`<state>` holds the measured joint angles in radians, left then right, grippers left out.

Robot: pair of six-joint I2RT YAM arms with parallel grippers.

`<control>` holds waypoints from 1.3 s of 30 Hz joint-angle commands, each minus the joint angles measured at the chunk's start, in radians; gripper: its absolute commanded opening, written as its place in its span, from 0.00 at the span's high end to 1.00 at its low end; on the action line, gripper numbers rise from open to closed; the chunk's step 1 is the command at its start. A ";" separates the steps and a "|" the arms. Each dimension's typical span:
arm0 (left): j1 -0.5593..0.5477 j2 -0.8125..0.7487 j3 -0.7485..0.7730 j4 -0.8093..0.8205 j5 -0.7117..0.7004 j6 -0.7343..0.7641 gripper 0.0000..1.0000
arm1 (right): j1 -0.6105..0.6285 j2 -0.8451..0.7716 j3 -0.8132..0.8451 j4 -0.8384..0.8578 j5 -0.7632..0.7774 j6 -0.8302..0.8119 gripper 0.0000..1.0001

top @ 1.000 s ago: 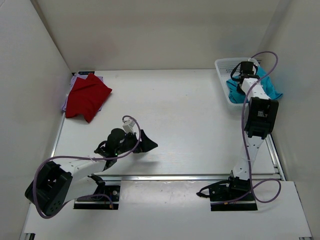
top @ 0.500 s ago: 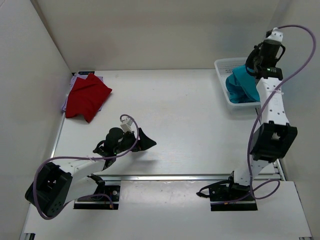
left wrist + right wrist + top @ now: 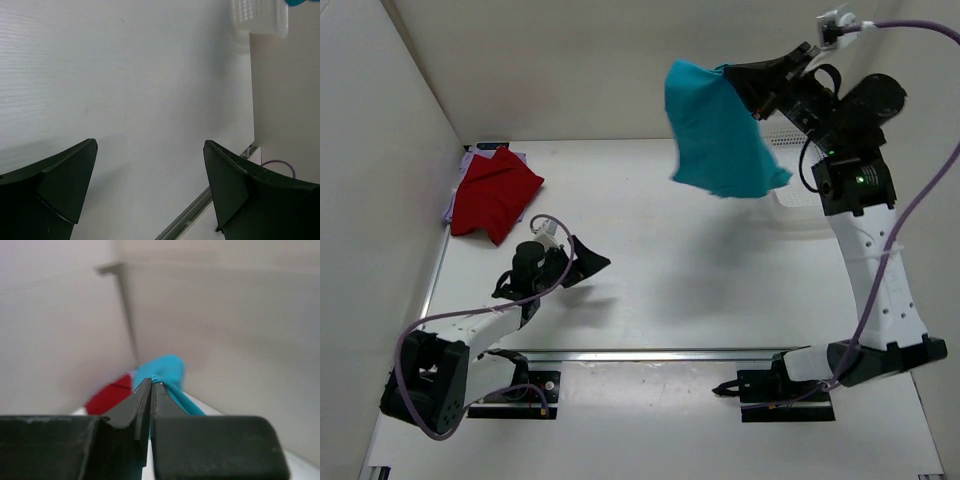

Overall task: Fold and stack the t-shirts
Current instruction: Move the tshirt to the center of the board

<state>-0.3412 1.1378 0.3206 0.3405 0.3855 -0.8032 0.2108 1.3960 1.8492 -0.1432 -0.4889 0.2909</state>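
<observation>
My right gripper [image 3: 728,70] is shut on the teal blue t-shirt [image 3: 717,135] and holds it high above the table, hanging loose left of the basket. In the right wrist view the teal shirt [image 3: 165,371] is pinched between the closed fingers [image 3: 151,385]. The deep red t-shirt [image 3: 494,194] lies folded at the far left on top of the lavender purple t-shirt [image 3: 469,163], of which only an edge shows. The red shirt also shows blurred in the right wrist view [image 3: 109,396]. My left gripper [image 3: 588,262] is open and empty, low over the table at the near left.
The white lattice basket [image 3: 790,200] stands at the far right, partly hidden by my right arm and the hanging shirt; it also shows in the left wrist view [image 3: 260,17]. White walls enclose the table on the left, back and right. A metal rail [image 3: 670,354] runs along the near edge.
My right gripper has lifted the teal shirt out of the basket and swung it up and to the left. My left gripper has shifted slightly left.
</observation>
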 commanded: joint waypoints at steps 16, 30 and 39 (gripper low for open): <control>0.260 -0.231 0.031 -0.152 -0.010 -0.014 0.01 | -0.079 0.306 -0.458 0.399 -0.229 0.381 1.00; -0.039 -0.163 0.237 -0.359 -0.382 0.211 0.01 | 0.048 0.706 0.477 -0.384 0.012 0.001 0.48; -0.197 0.284 0.541 -0.224 -0.382 0.289 0.02 | 0.010 0.178 -0.622 0.187 0.061 0.204 1.00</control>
<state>-0.5110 1.3354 0.7589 0.0719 0.0353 -0.5705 0.2623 1.5791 1.4303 -0.1543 -0.4644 0.4038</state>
